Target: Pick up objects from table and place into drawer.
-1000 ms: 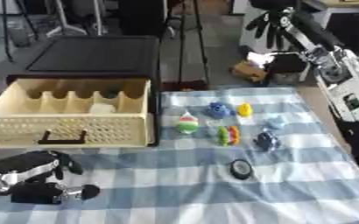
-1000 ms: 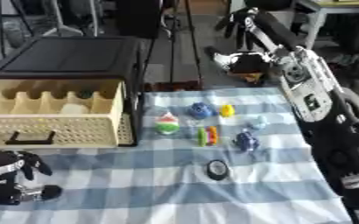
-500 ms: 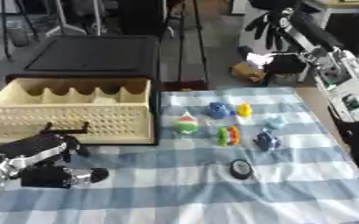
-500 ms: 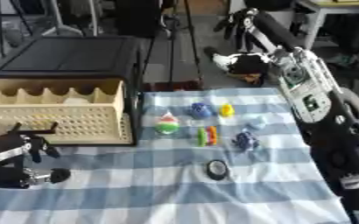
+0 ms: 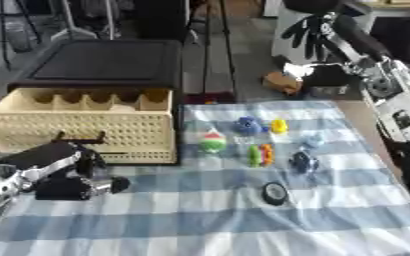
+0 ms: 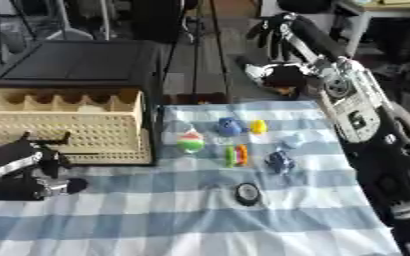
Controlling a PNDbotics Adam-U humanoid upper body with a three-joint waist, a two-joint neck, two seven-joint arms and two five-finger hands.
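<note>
Both head eyes look obliquely down and forward, sharing the checked cloth (image 5: 243, 210) and drawer (image 5: 86, 125).

No legible text, labels, brands or numbers in either view, drawer (image 5: 86, 125) front plain perforated, toys on checked cloth (image 5: 243, 210) bear no readable marks, pale panels on right arm (image 6: 353, 112) too blurred to read

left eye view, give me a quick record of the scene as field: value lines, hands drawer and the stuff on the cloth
drawer: cream lattice drawer, pulled open, at the cloth's left
cloth: blue and white checked cloth
items on cloth: green and red toy, blue toy, yellow toy, black ring, other small pieces
left hand: low by the drawer front, fingers curled, holding nothing
right hand: raised beyond the table, fingers relaxed
</note>
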